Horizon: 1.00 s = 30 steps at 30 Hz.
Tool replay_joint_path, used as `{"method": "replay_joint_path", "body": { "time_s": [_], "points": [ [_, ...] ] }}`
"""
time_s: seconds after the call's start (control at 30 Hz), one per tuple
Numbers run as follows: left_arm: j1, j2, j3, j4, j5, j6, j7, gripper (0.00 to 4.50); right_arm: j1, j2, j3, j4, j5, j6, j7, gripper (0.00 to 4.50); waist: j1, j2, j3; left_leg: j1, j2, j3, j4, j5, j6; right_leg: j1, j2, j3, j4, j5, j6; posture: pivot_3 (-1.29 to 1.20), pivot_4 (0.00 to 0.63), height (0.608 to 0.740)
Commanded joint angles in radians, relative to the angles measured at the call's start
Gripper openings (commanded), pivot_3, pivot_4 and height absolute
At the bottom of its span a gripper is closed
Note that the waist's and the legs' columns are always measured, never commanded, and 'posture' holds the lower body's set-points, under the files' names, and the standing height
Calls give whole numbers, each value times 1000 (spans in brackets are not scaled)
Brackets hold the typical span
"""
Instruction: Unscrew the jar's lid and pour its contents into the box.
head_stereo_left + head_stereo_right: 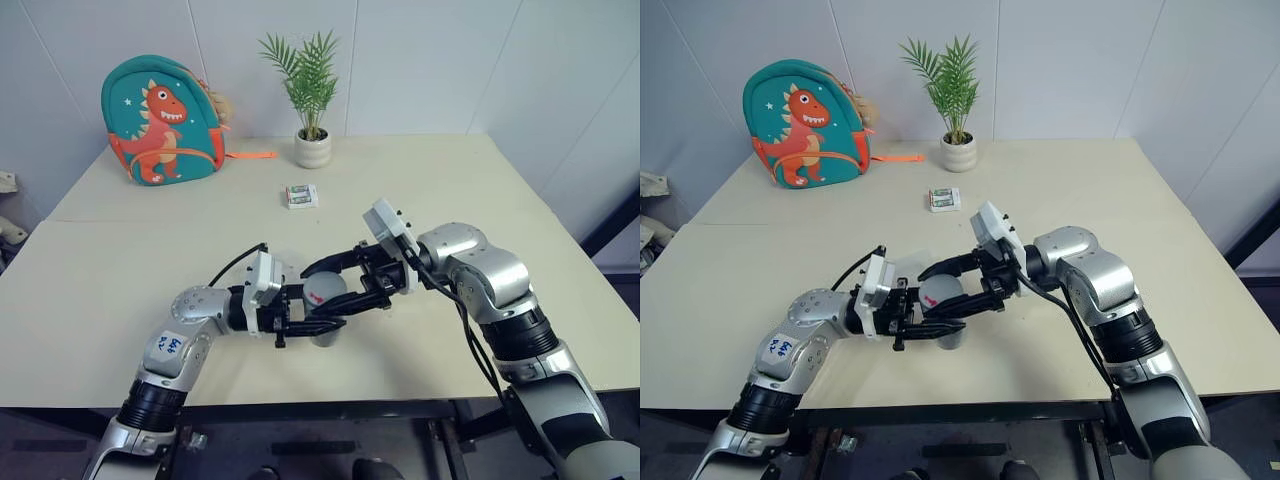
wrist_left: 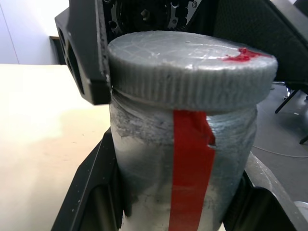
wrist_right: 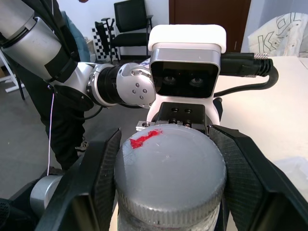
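The jar (image 2: 183, 163) has cloudy silvery walls with a red tape strip, and it stands upright between my left gripper's fingers. My left gripper (image 1: 325, 315) is shut on the jar just above the table's front middle. The grey ribbed lid (image 3: 171, 173), with a red mark on top, sits on the jar. My right gripper (image 1: 322, 288) reaches in from the right. It is open, with one finger close on each side of the lid. The contents are hidden inside the jar. A clear corner of the box (image 3: 288, 168) lies on the table just beyond the grippers.
A teal dinosaur backpack (image 1: 160, 120) stands at the back left and a potted palm (image 1: 312, 148) at the back middle. A small white-and-green packet (image 1: 301, 196) lies in front of the pot. The table's front edge (image 1: 300, 405) runs just below the grippers.
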Motion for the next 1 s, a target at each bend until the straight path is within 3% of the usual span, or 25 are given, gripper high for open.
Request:
{"method": "replay_joint_path", "body": {
  "time_s": [0.03, 0.1, 0.5, 0.7, 1.0],
  "points": [
    [-3, -5, 29, -38, -36, -4, 6, 2001, 12, -9, -32, -45, 30, 28, -7, 3813, 0, 0, 0, 0, 0, 0, 0, 0, 0, 0, 0, 0, 0, 0, 0, 0, 150, 740],
    [-7, -6, 30, -36, -37, -3, 7, 2001, 15, -15, -37, -52, 37, 44, -10, 4473, 0, 0, 0, 0, 0, 0, 0, 0, 0, 0, 0, 0, 0, 0, 0, 0, 150, 740],
    [28, 7, 60, -28, -22, -17, 51, 2001, 35, -14, -99, -98, 36, 21, -84, 4473, -1, 0, 0, 0, 0, 0, 0, 0, 0, 0, 0, 0, 0, 0, 0, 0, 150, 740],
    [29, 14, 68, -7, 4, -36, 78, 2001, 49, 41, -75, -171, 6, 20, -200, 4473, 0, 0, 0, 0, 0, 0, 0, 0, 0, 0, 0, 0, 1, 0, 0, 0, 150, 740],
    [12, 5, 61, -2, 7, -40, 89, 2001, 31, 89, -30, -124, -89, -19, -297, 4473, 0, 0, 0, 0, 0, 0, 0, 0, 0, 0, 0, 0, 1, 0, 0, 0, 150, 740]
  ]
}}
